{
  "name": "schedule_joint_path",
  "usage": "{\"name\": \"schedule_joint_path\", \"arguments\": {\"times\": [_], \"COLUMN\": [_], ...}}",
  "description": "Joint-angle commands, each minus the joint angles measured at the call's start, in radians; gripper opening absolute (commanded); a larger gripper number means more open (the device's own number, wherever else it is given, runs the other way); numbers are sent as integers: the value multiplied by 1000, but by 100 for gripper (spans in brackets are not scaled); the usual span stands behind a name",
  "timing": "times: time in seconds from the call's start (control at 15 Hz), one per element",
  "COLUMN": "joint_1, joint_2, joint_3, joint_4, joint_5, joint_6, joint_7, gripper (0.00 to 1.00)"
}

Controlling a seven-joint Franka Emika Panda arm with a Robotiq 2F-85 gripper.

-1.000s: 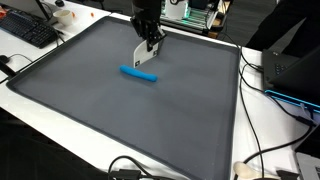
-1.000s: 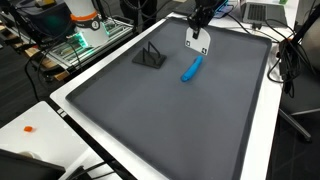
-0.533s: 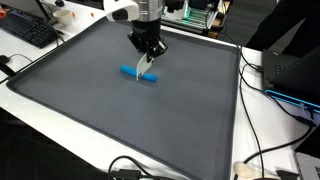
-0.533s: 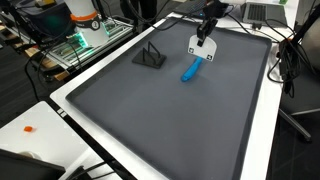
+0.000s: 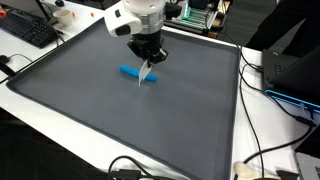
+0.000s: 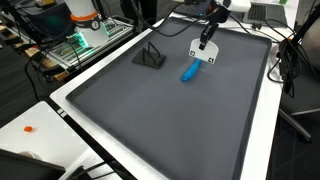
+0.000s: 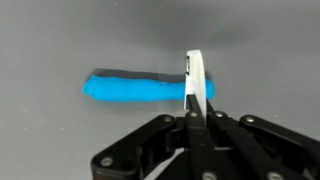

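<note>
A blue bar [image 5: 129, 71] lies flat on the dark grey mat [image 5: 110, 110]; it also shows in the other exterior view [image 6: 188, 71] and in the wrist view [image 7: 135, 88]. My gripper [image 5: 148, 60] is shut on a thin white flat piece [image 5: 146, 73] that hangs down from the fingers. The white piece [image 6: 201, 49] sits just above the blue bar's right end, edge-on in the wrist view [image 7: 196, 78]. My fingers [image 7: 196, 115] are pressed together on it. I cannot tell whether the piece touches the bar.
A small black triangular stand [image 6: 151, 55] sits on the mat [image 6: 170, 120] near its far edge. A keyboard [image 5: 30, 30] and cables [image 5: 265, 150] lie on the white table around the mat. A laptop [image 6: 262, 12] stands beyond the mat.
My gripper has come down and moved towards the blue bar with the white piece in it. The bar has not moved.
</note>
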Motion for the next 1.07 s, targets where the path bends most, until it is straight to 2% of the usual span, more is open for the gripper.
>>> {"name": "schedule_joint_path", "arguments": {"times": [0.0,1.0], "joint_1": [9,-21], "joint_2": [23,58], "joint_3": [-11,-4], "joint_4": [25,2], "joint_5": [0,47], "joint_6": [-22,26], "joint_7": [-30,-86], "gripper": [1,1]}}
